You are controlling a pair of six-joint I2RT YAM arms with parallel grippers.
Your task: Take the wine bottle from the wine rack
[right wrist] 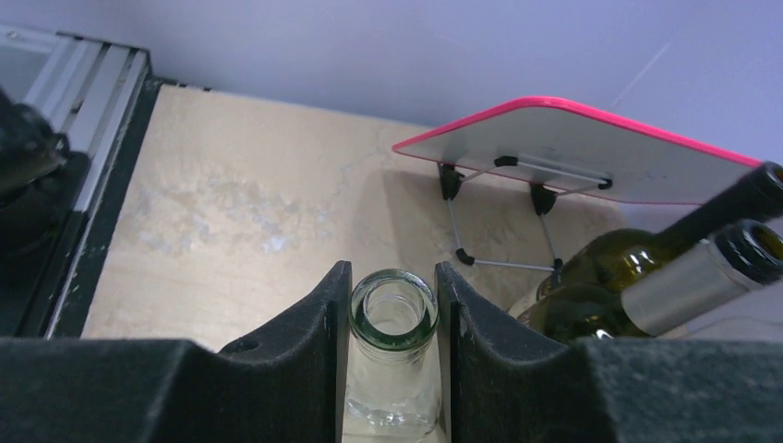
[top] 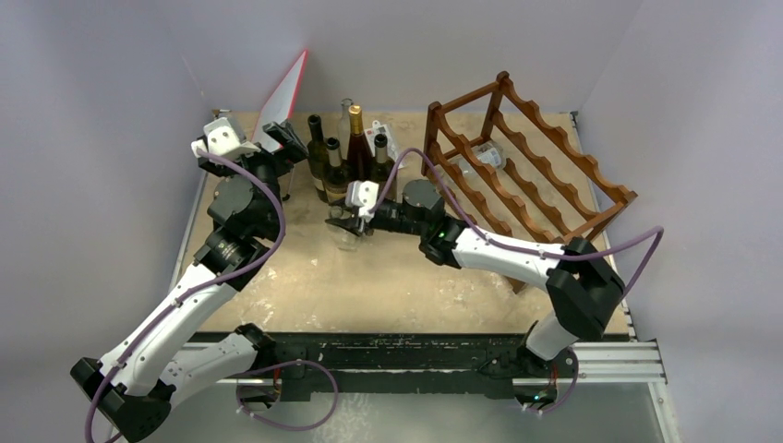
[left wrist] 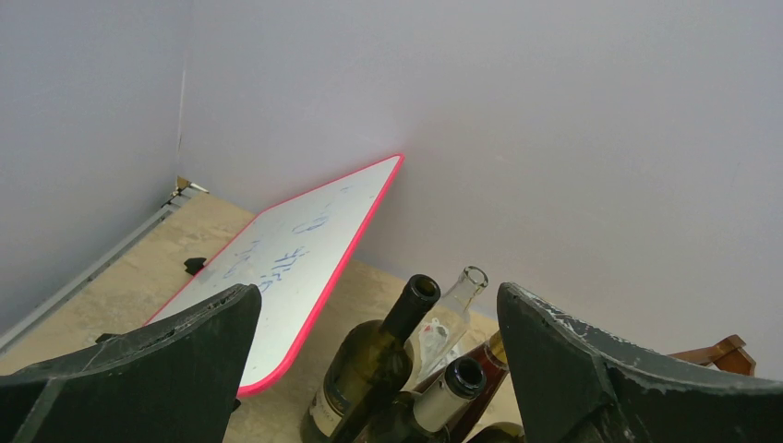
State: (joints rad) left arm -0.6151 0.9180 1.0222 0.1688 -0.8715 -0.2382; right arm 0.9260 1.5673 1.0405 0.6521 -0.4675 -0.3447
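Clear wine bottle [right wrist: 391, 378], neck clamped in right tool [right wrist: 392, 277]

Bottle cluster [top: 346, 157] between whiteboard [top: 288, 92] and wine rack [top: 563, 134]

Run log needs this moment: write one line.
right gripper: shut on clear bottle | left gripper: open | clear bottle: off rack, beside other bottles
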